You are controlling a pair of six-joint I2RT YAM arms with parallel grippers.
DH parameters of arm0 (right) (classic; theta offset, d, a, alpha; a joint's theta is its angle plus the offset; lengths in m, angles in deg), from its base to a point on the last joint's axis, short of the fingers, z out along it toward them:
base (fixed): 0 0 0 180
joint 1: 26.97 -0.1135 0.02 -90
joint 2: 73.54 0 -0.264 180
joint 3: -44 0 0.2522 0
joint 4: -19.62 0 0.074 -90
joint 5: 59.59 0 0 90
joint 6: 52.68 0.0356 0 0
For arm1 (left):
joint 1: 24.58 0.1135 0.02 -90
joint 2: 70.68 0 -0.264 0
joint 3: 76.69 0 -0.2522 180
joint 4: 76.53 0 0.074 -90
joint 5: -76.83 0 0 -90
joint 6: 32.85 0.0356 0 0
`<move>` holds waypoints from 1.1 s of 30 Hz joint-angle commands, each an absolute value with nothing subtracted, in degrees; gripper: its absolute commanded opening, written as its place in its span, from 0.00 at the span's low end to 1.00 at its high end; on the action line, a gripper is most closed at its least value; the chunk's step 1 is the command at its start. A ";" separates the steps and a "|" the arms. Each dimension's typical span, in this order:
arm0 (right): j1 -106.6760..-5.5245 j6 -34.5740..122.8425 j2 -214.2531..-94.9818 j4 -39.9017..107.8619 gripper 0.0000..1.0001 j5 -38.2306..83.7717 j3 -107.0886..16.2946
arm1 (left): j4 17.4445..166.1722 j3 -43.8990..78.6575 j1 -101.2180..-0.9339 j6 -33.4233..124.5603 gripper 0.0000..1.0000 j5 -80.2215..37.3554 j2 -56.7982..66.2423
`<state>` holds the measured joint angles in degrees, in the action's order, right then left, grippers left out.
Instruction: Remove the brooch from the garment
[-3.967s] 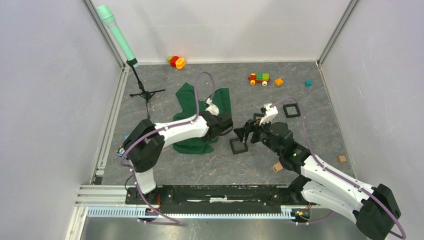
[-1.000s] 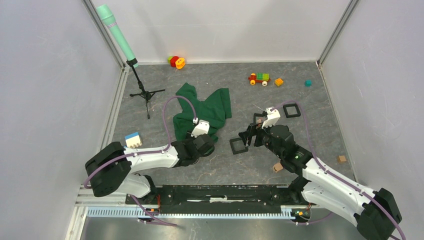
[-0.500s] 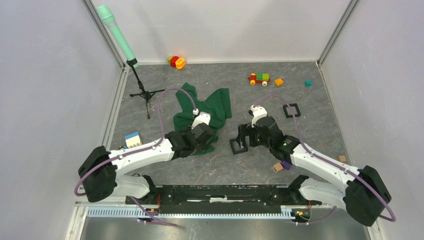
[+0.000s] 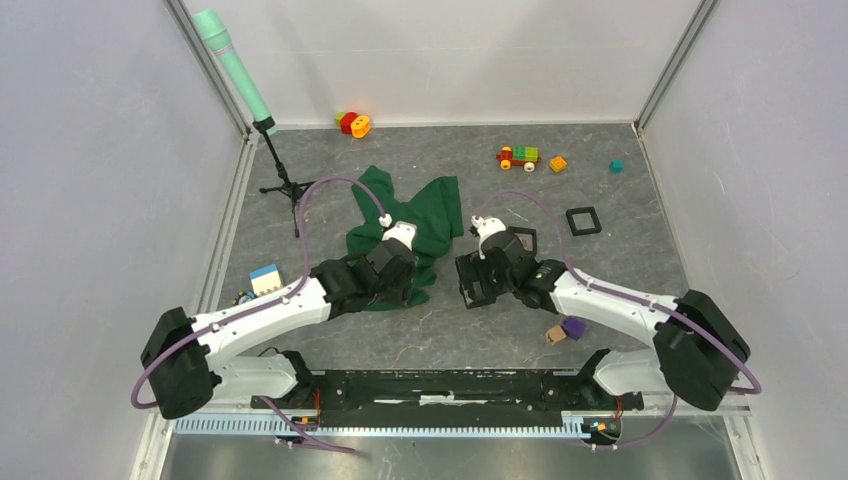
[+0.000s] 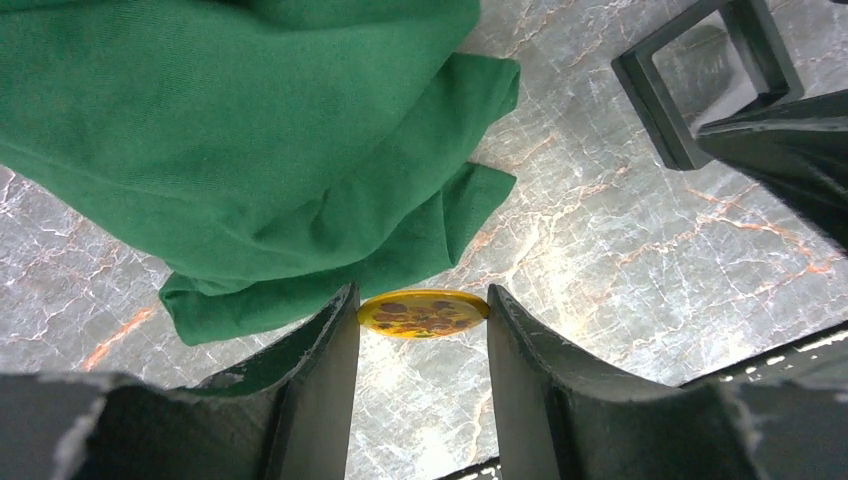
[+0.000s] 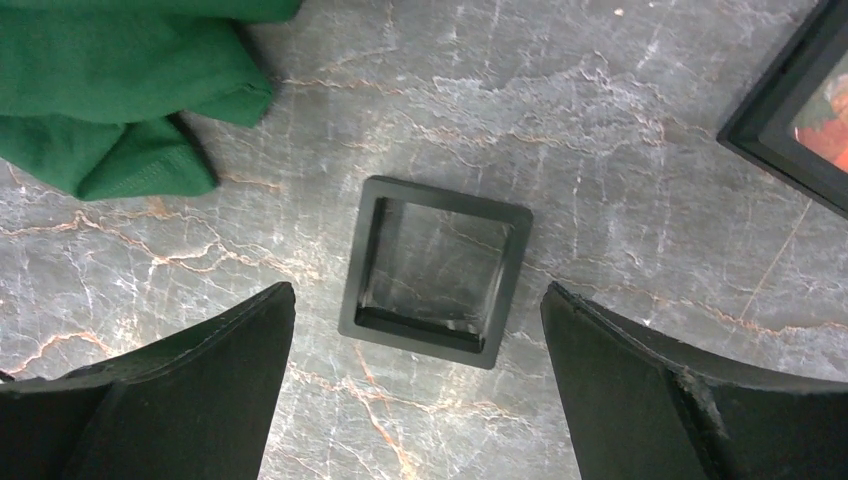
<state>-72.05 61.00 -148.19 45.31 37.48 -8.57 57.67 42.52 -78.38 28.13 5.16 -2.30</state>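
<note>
Just beside the green cloth [image 5: 250, 130], the left gripper [image 5: 423, 300] pinches the yellow brooch [image 5: 425, 313], probably to pull it away; the right gripper [image 6: 418, 290] hangs open over a black frame [image 6: 420, 345].

black square frame [image 6: 435, 270] — toy train [image 4: 518, 156] and microphone [image 4: 232, 65] far back

Plain white walls [image 4: 450, 50] enclose a grey marbled floor [image 4: 640, 200] veined with orange and white.
</note>
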 commanded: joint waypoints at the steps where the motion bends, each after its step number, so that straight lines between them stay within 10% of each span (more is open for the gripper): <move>1: -73.18 62.52 -150.28 45.54 0.98 41.64 -11.95 | 55.28 38.71 -78.19 29.69 0.45 4.15 -4.78; 33: -75.59 64.88 -159.04 45.00 0.82 45.09 -13.94 | 56.22 39.80 -78.05 30.18 0.43 3.27 -4.07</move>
